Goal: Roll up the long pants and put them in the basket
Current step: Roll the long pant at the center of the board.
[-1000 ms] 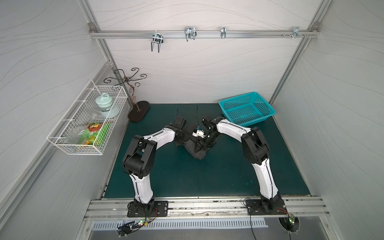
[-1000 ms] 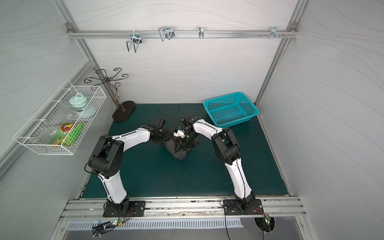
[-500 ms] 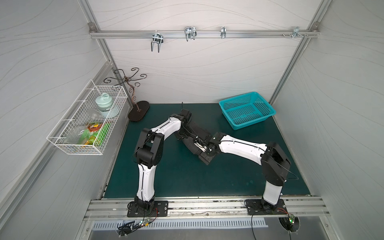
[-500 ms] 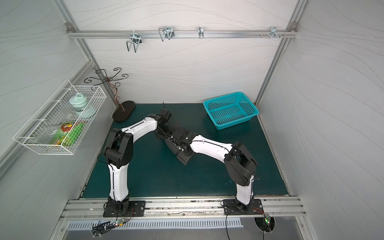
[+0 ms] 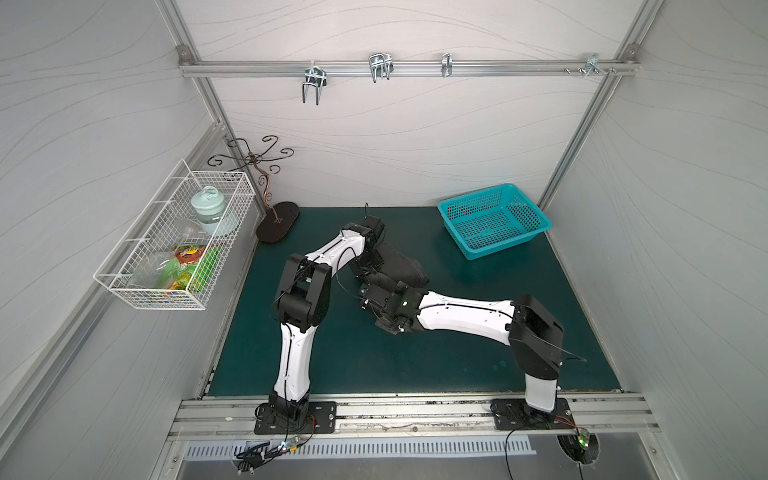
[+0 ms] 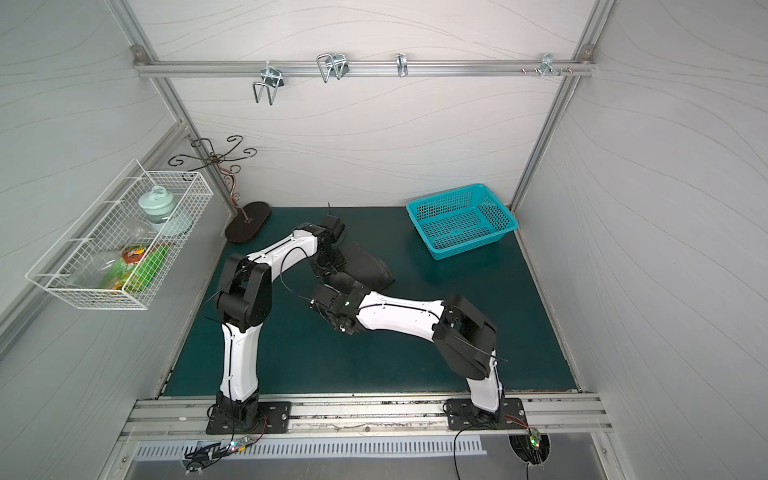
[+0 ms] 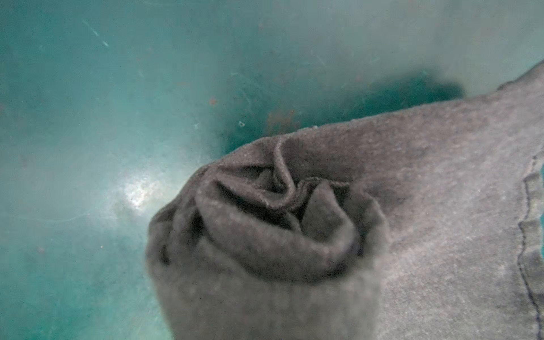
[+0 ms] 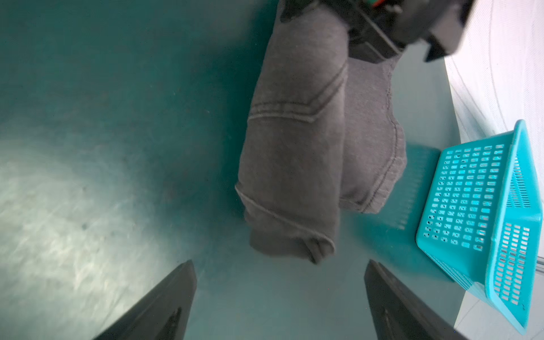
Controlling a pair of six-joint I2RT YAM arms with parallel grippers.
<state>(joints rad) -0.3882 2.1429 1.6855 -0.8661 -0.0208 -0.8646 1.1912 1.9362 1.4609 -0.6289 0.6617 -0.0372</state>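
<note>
Charcoal-grey soft cloth long pants (image 5: pixel 401 266), mostly rolled, lie mid-mat.
At the roll's end sits the left gripper (image 5: pixel 368 259), its fingers hidden. The right gripper (image 8: pixel 279 263) hangs spread and empty, so the roll may spring loose. The dark green mat (image 5: pixel 415 365) is open in front, and the teal plastic basket (image 5: pixel 505 245) stands well apart.

Plenty of open bench (image 5: pixel 374 365) up front. Rolled-up pants (image 5: pixel 401 264) sit mid-bench, basket (image 5: pixel 507 245) fills the far right corner, hook stand (image 5: pixel 277 222) far left; clear lane between pants and basket.
</note>
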